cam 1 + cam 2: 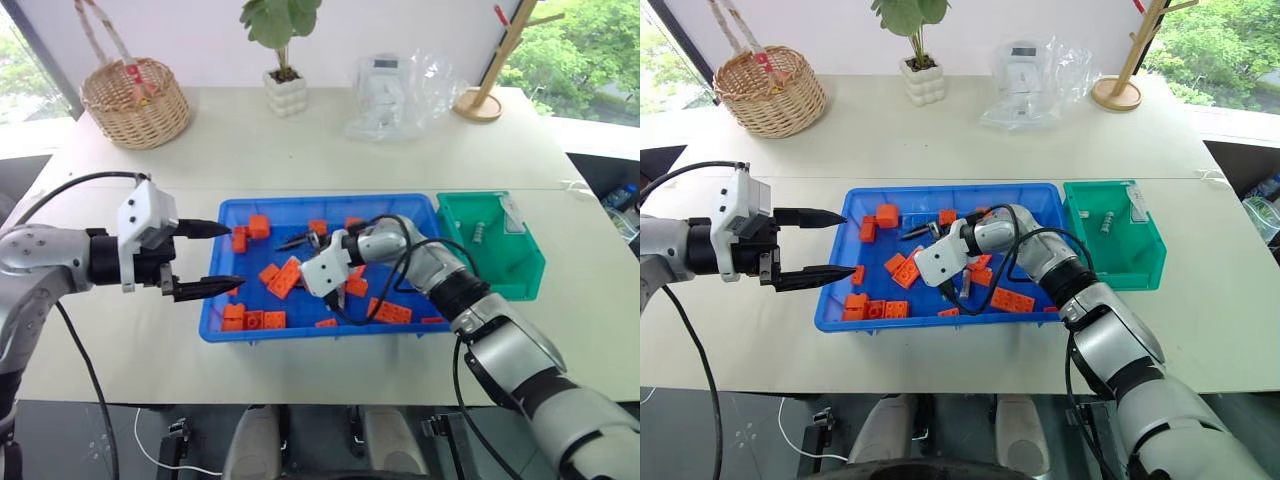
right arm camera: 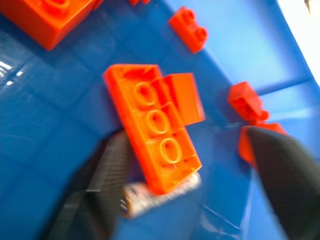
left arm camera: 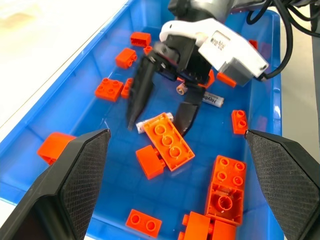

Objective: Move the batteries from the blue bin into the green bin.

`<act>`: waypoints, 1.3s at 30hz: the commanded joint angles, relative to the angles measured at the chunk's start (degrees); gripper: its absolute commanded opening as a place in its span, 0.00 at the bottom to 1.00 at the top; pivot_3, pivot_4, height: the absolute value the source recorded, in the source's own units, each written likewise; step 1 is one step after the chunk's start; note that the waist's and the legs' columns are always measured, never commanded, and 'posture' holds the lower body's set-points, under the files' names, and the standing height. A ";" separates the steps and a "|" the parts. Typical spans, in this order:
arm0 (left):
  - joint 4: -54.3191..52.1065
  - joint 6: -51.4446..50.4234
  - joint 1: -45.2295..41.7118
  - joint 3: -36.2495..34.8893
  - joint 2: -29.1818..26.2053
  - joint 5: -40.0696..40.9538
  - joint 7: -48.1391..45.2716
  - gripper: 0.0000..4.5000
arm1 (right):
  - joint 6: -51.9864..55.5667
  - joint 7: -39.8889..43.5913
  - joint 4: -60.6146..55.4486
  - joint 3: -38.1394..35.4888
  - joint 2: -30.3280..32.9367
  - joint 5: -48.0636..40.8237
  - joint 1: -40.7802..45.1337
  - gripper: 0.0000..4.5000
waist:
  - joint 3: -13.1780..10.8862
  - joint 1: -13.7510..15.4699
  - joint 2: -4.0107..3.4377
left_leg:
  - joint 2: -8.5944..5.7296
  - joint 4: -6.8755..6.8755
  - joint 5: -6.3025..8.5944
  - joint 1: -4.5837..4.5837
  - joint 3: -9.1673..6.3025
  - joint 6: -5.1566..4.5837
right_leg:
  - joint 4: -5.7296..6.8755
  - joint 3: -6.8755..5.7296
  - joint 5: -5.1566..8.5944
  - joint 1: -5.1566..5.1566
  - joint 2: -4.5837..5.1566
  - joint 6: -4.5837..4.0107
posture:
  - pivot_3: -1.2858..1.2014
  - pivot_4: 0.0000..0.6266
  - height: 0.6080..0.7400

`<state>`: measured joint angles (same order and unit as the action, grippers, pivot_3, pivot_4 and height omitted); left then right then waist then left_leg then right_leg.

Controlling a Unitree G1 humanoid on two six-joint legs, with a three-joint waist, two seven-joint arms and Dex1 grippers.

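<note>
The right hand (image 3: 160,107) is down inside the blue bin (image 1: 420,205), its two black fingers apart and set either side of a battery (image 3: 150,123) that lies half under a long orange brick (image 3: 167,141). It has hold of nothing yet. I'd guess it comes in low and slanted because the brick covers most of that battery, so only the bare end offers a grip. A second battery (image 3: 210,99) lies just behind the fingers, beside the hand's white housing.

The left hand (image 1: 205,258) hangs at the bin's left rim, fingers wide and empty, pointing in over the bricks; it looks parked there to watch, or to keep clear of the other arm.

The green bin (image 1: 525,275) sits touching the blue one on the right, and one battery (image 1: 479,231) already lies in it.

All this stands on a pale counter (image 1: 330,155). Along its far edge are a wicker basket (image 1: 135,100), a potted plant (image 1: 284,60), a clear plastic bag (image 1: 400,95) and a wooden stand (image 1: 490,70), with trees beyond the windows.
</note>
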<state>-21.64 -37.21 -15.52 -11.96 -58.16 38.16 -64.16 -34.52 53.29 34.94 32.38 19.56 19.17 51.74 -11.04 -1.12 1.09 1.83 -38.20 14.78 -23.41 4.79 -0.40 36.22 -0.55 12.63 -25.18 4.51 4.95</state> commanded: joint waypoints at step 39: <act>2.73 4.34 -5.06 4.24 3.42 -2.99 -0.50 1.00 | 92.11 9.42 -48.28 -14.52 1.71 -24.16 -3.46 0.66 | 0.03 0.33 0.05 | 0.00 0.02 0.01 -0.06 -0.07 -0.01 | -0.01 -0.05 0.09 -0.03 0.04 -0.16 | 0.52 0.24 0.97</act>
<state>-18.50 -34.21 -19.16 -7.50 -54.72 35.44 -64.27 53.06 63.89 -10.21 19.31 21.35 -2.78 47.91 -11.01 -0.79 1.13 1.83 -38.18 14.79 -23.47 4.72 -0.41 36.21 -0.60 12.71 -25.21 4.55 4.79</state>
